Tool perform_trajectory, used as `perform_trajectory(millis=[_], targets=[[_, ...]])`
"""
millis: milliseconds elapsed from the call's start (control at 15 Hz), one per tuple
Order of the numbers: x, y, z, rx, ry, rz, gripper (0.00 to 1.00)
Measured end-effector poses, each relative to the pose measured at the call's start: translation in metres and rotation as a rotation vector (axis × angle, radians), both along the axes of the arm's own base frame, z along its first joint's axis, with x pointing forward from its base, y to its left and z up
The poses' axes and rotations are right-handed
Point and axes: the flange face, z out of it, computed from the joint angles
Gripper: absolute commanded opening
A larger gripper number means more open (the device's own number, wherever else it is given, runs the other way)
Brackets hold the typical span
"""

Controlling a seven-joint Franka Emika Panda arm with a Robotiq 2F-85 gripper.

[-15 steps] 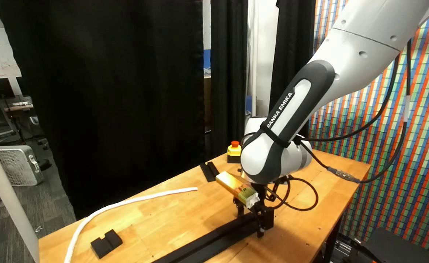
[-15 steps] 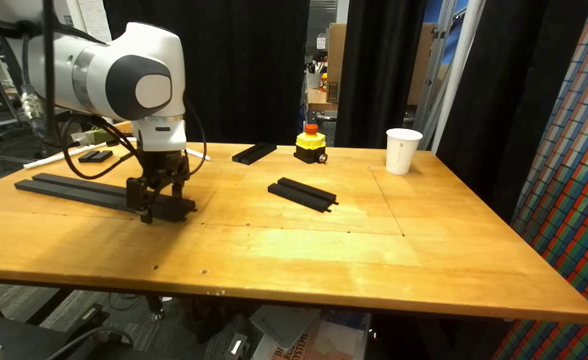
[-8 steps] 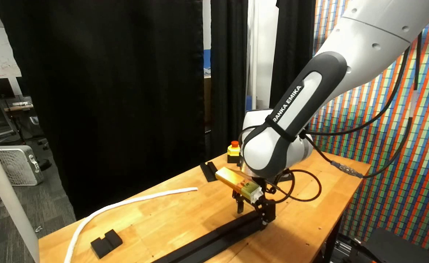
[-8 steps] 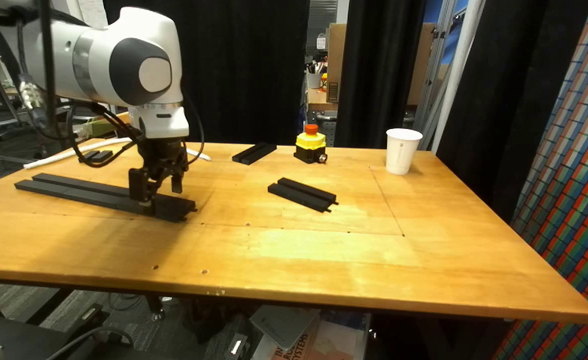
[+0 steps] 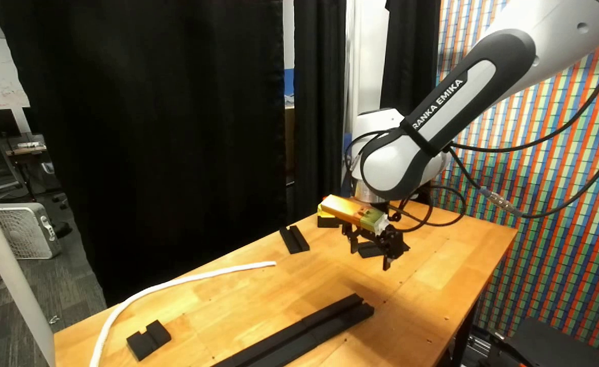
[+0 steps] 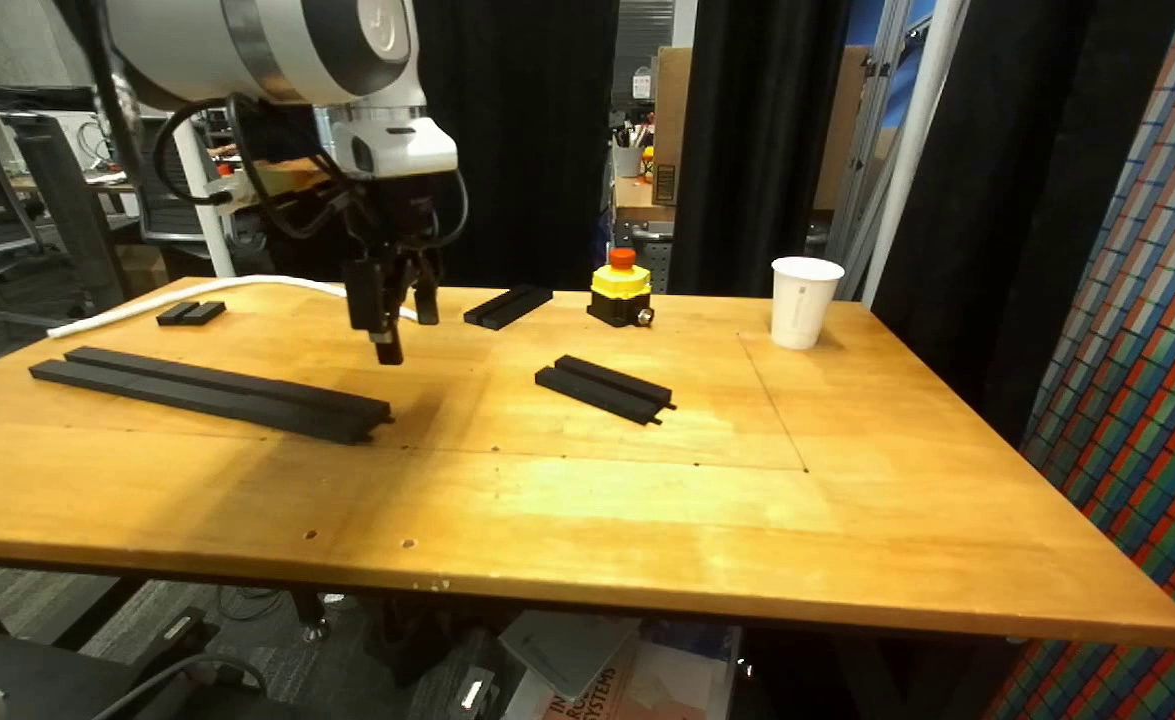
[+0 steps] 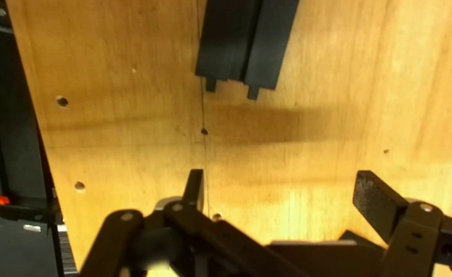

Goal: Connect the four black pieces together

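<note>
Two dark, blocky fingers of the black mechanical claw stand wide apart, with the pale, smooth wooden worktop showing in the gap between their tips. In both exterior views the claw hangs in the air over the worktop, tips pointing down.

Below the claw, clear of its fingers, a long, narrow matte-black rail, grooved along its length, lies flat on the worktop; in an exterior view it stretches off to the claw's left. It looks seamed crosswise, though how many pieces make it up I cannot tell. In the wrist view its near end lies ahead of the claw, two short black pegs pointing back toward the fingers.

In an exterior view, a separate flat, matte-black rectangular bar lies lower than the claw and to its right, well apart from the rail, its pegged end facing away. Behind the claw, also rightward, sits a grooved, stubby black block, near a yellow-and-black stop box with a red button. Farther right stands a white paper cup, upright. Left of the claw lies a smaller black block, near a curved white cord.
</note>
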Motion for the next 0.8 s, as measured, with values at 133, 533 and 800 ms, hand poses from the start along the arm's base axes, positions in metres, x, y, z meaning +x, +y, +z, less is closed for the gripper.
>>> perform_trajectory(millis=[133, 533, 800], targets=[[0.010, -0.023, 0.010, -0.007, -0.026, -0.032, 1.00], [0.034, -0.087, 0.012, 0.010, -0.084, -0.155, 1.00], [0.053, -0.110, -0.010, 0.012, -0.111, -0.189, 1.00]])
